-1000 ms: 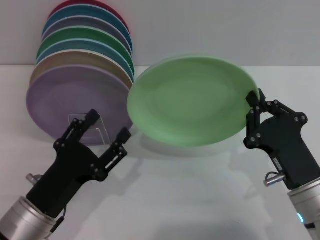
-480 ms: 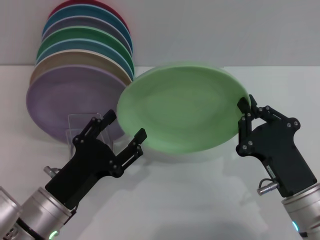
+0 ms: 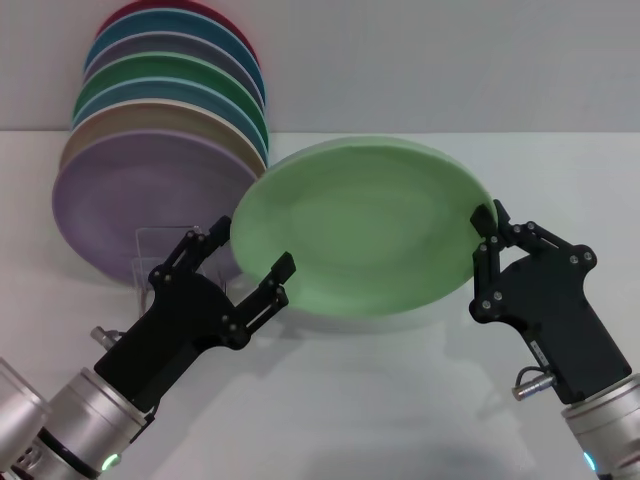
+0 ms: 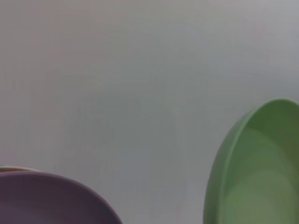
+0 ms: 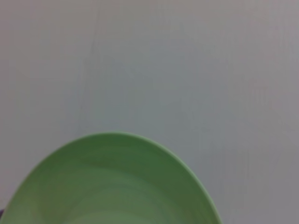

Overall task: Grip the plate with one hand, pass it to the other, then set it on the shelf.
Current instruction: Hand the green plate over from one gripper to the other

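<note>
The right gripper point(image 3: 487, 232) is clamped on the rim of the plate point(image 3: 360, 225) at the plate's three o'clock edge, holding it tilted in the air above the white table point(image 3: 400, 400), its face turned toward the head camera. The left gripper point(image 3: 245, 255) has its fingers spread wide at the plate's eight o'clock edge, one finger point(image 3: 272, 282) in front of the rim and the other by its far side; whether either touches yet cannot be told. From the plate, the clear shelf point(image 3: 160, 245) stands at nine o'clock, partly hidden by the left gripper, at the foot of a leaning row of coloured plates fronted by the lilac plate point(image 3: 130, 200). The plate looks stiff, matte and fairly light, probably breakable if dropped, and held by one edge it will tend to swing. The raised rim is the sensible place to take hold, pinched well in on the side opposite the right gripper, before that one lets go.
</note>
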`<state>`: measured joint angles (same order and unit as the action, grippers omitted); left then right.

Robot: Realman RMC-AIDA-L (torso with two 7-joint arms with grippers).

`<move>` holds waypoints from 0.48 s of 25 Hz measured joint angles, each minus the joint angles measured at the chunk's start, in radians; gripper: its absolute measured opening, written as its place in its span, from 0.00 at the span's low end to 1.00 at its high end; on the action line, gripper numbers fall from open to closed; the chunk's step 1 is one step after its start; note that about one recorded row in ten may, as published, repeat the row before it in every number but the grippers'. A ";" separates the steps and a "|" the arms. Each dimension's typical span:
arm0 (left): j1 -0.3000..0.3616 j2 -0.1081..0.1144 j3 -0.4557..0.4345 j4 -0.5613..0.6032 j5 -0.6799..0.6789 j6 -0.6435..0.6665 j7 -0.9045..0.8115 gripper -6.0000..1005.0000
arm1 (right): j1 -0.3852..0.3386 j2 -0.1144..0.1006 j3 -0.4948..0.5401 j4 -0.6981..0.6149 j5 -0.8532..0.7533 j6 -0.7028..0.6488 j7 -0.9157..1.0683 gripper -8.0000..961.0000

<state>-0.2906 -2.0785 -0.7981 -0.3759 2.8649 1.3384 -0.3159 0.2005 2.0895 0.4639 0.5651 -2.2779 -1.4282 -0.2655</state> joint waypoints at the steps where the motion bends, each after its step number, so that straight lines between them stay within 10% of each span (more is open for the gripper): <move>1: -0.001 0.000 0.000 0.000 -0.003 -0.002 0.000 0.69 | -0.001 0.000 -0.001 0.000 0.000 0.000 0.000 0.04; 12: 0.002 0.000 0.005 0.000 -0.035 -0.012 0.000 0.69 | -0.026 0.003 -0.040 0.043 0.064 -0.004 -0.073 0.04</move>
<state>-0.2887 -2.0785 -0.7932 -0.3759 2.8302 1.3268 -0.3162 0.1745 2.0923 0.4244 0.6083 -2.2135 -1.4325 -0.3385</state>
